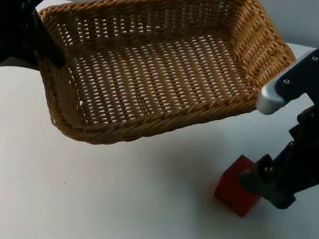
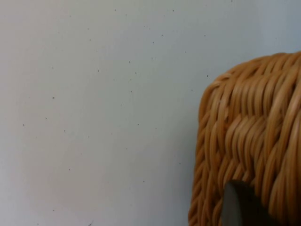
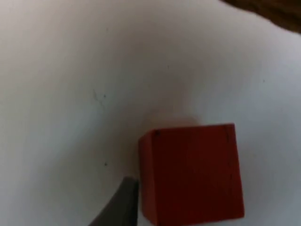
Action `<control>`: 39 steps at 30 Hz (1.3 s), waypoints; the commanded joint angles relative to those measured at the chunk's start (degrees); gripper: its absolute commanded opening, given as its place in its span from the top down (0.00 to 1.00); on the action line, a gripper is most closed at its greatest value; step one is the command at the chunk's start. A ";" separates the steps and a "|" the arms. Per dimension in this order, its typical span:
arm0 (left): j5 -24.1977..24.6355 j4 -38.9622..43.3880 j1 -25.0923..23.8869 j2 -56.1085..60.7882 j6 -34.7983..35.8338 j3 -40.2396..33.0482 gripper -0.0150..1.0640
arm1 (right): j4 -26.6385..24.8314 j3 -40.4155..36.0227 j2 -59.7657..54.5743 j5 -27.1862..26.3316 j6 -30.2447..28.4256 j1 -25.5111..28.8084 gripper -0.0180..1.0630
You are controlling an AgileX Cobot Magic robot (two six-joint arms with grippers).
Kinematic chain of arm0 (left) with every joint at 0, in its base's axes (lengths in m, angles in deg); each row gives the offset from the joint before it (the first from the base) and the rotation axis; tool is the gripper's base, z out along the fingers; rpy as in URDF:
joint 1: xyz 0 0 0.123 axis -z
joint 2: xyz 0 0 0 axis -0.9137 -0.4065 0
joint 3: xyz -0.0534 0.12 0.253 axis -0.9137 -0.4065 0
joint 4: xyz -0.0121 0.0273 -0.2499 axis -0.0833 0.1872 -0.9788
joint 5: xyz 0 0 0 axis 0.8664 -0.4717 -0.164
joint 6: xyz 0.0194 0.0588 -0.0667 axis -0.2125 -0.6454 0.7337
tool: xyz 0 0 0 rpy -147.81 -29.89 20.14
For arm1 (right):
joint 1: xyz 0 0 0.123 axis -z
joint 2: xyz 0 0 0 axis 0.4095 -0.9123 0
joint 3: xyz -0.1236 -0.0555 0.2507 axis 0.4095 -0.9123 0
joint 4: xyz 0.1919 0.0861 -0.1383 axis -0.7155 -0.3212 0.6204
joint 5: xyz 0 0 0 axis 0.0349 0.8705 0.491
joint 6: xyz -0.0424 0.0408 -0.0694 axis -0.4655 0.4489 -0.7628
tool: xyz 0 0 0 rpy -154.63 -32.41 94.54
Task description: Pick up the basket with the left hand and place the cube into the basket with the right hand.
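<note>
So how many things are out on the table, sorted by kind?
Wicker basket, held up at its rim by the left claw: 1
Red cube, on the white table at the right claw: 1
Total: 2

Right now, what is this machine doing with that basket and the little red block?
The left hand grips the wicker basket by one short end and holds it tilted above the white table. The right hand is down at the red cube, which sits on the table beside the basket, not in it. Whether its fingers have closed on the cube cannot be told. The basket holds nothing yet.
</note>
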 commanded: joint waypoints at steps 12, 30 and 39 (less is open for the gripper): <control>0.13 -1.28 -0.19 0.96 0.39 0.32 0.99 | -0.30 0.44 -6.91 -7.43 0.71 -0.39 0.01; -0.14 -1.28 -0.19 0.96 0.39 0.32 0.99 | -0.46 0.44 -10.80 -10.75 4.00 -1.05 0.98; -0.31 -1.28 -0.19 0.96 0.39 0.32 0.99 | -4.82 0.56 4.84 2.10 6.81 -6.83 0.99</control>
